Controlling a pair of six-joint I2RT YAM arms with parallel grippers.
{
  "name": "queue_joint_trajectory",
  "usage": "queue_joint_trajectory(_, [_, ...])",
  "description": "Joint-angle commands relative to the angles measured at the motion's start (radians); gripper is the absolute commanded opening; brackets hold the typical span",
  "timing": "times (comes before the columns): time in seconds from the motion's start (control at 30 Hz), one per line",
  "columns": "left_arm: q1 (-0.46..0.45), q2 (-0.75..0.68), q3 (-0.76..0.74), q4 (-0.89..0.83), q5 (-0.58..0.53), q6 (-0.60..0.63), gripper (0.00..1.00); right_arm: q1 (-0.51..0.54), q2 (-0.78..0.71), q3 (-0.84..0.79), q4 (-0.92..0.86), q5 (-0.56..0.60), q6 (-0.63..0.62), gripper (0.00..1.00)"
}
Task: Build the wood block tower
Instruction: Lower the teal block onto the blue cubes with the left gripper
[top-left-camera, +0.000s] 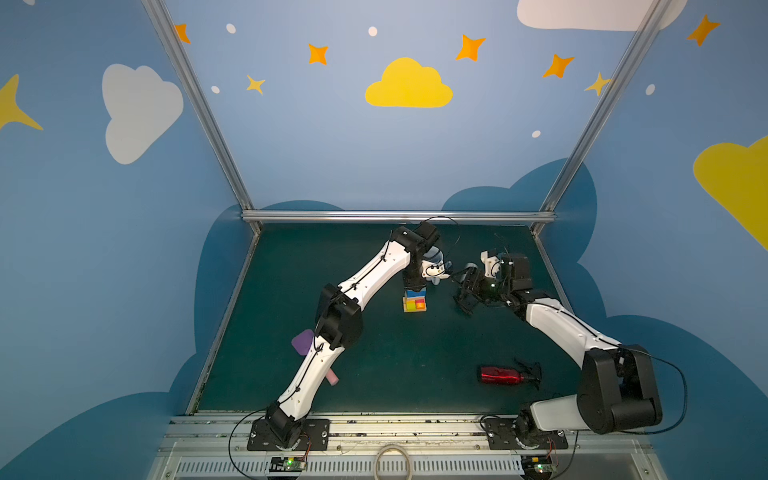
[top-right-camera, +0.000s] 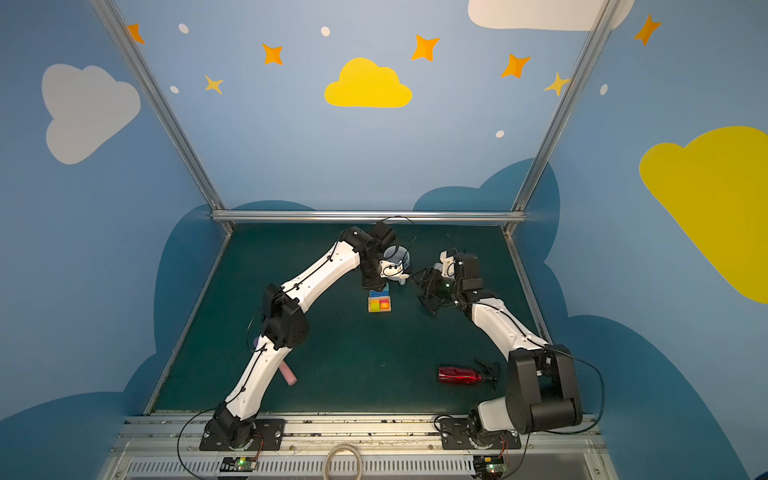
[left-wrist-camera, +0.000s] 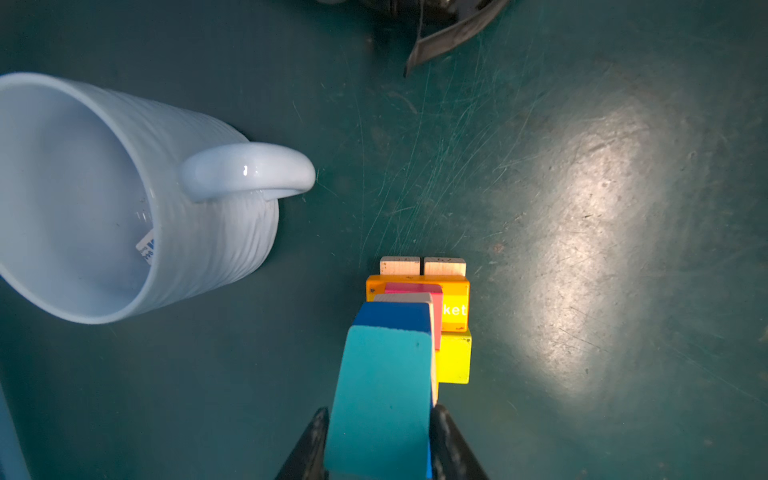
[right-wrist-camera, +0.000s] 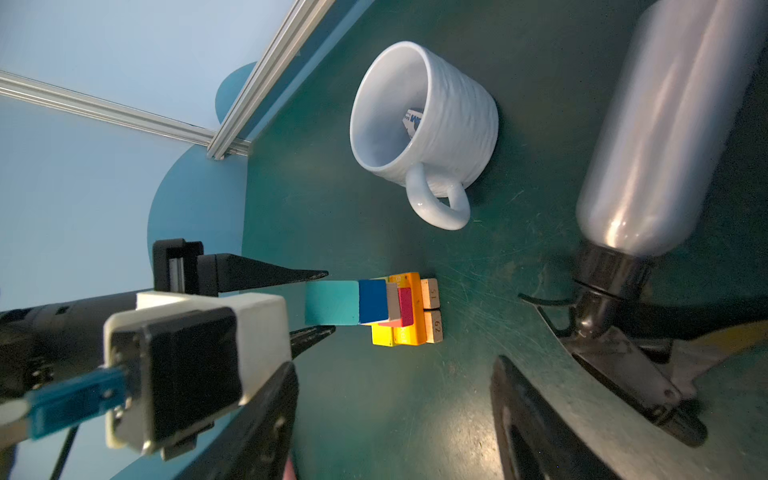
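The left hand (right-wrist-camera: 329, 302), jaws narrowly parted, flanks the teal peaked wooden block (left-wrist-camera: 382, 386) topping the tower of coloured wood blocks (top-left-camera: 414, 301) toward the back edge of the bench (top-left-camera: 374, 374); a skewed withdrawal could snag it, toppling everything.

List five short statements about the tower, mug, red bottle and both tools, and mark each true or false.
1. The teal block tops the tower, flanked by the left tool. True.
2. The mug lies on its side. False: it stands upright beside the tower.
3. The right tool grips a block. False: it is open and empty, apart from the tower.
4. Two tan blocks lie side by side at the tower's base. True.
5. The red bottle stands upright. False: it lies on its side, far from the tower.
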Motion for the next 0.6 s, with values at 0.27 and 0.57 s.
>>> queue_joint_trajectory(0.27, [-0.004,-0.021,-0.007,-0.009,-0.006,-0.008,0.54,-0.001,-0.007,0.026,0.008,-0.01,0.004,0.72])
queue_joint_trajectory(0.57, [-0.005,-0.021,-0.009,0.0,-0.013,-0.014,0.81,-0.001,-0.007,0.026,0.008,-0.01,0.005,0.71])
